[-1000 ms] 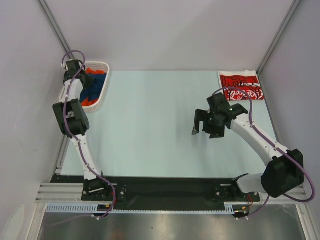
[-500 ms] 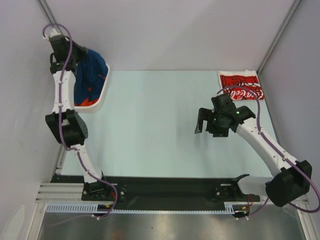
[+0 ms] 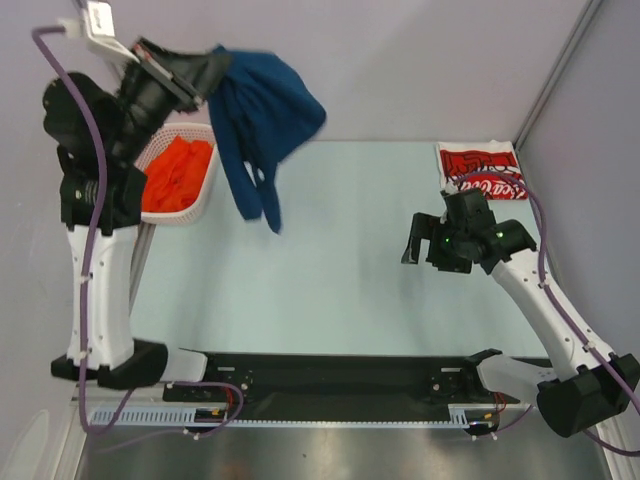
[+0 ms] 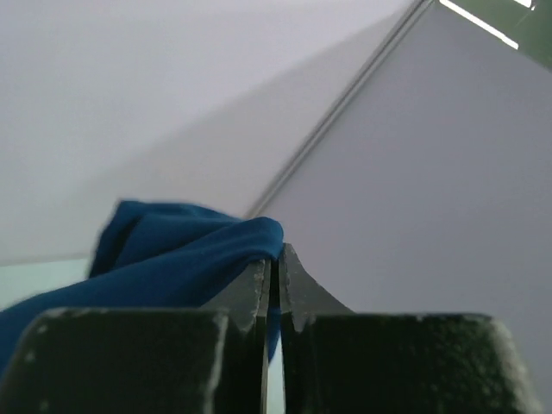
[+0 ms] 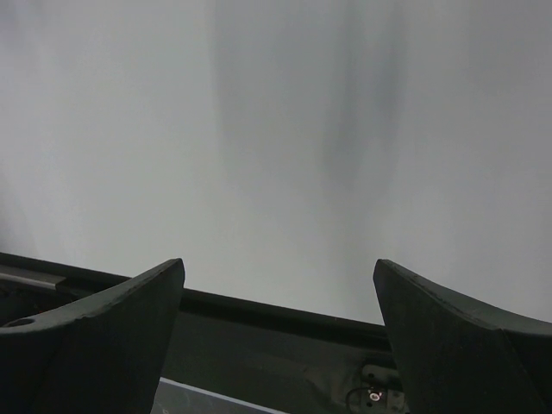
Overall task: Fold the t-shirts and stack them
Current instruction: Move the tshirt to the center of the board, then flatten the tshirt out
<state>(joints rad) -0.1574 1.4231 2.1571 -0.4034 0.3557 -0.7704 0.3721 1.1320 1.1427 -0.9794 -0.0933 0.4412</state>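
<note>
Progress looks to be about a third of the way, by my reckoning: the red t-shirt point(image 3: 482, 170) lies flat as a neat folded rectangle at the upper right corner of the table point(image 3: 320, 260), while the other two are not yet folded. The orange t-shirt point(image 3: 176, 176) sits crumpled inside the white basket point(image 3: 207, 190) at the upper left of the top view. The navy t-shirt point(image 3: 262, 120) hangs in the air just right of the basket, clear of it and off the table, high in the upper left of the frame. The left gripper point(image 4: 274, 263) is clamped on it, its jaws pressed together with a fold of blue cloth pinched between them, as the wrist view shows plainly. The right gripper point(image 3: 416, 240) hovers over the right part of the table, below and left of the red shirt, with its jaws wide apart and nothing between them. The navy shirt is bunched, so no print or neckline can be made out; its long axis runs from the grip downward in the frame, leaning slightly right, and its narrow free end points toward the table's middle. What is left, I judge, is to spread and fold the navy shirt, do likewise with the orange one, and stack both on the red.
</note>
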